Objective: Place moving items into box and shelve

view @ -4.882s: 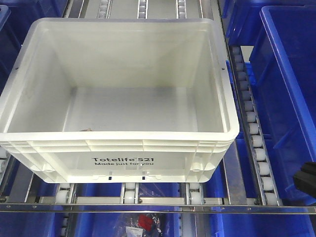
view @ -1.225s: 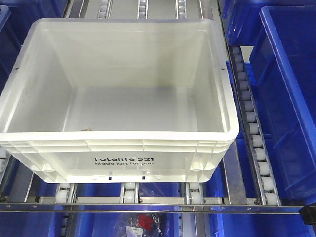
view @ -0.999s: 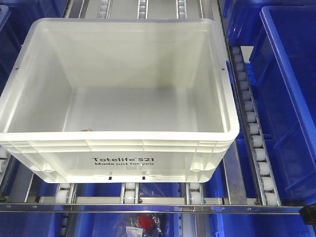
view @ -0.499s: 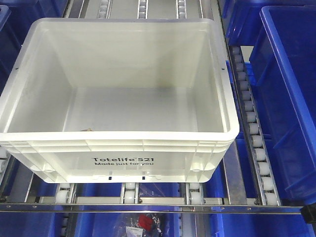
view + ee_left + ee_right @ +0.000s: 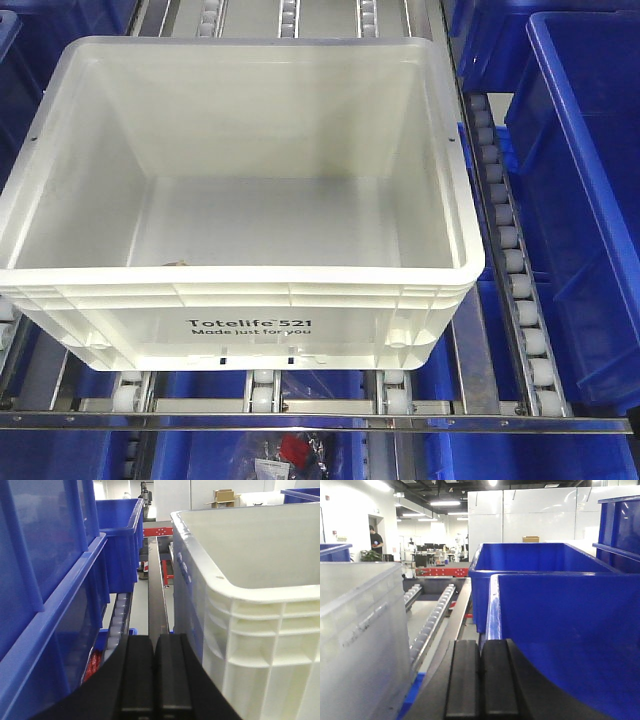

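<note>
The white box (image 5: 240, 290) fills the centre of the front view, sitting on the roller rack (image 5: 512, 290), with only a small scrap on its floor near the front wall. Blue bins (image 5: 590, 180) line the right edge. The left tool (image 5: 155, 670), pads together, sits low between a bin and the box; the right tool (image 5: 481, 680) is likewise pressed together beside a blue bin.

The large white rectangular plastic tote (image 5: 250, 200) bears black print on its front wall. It reads "Totelife 521" above "Made just for you".
</note>
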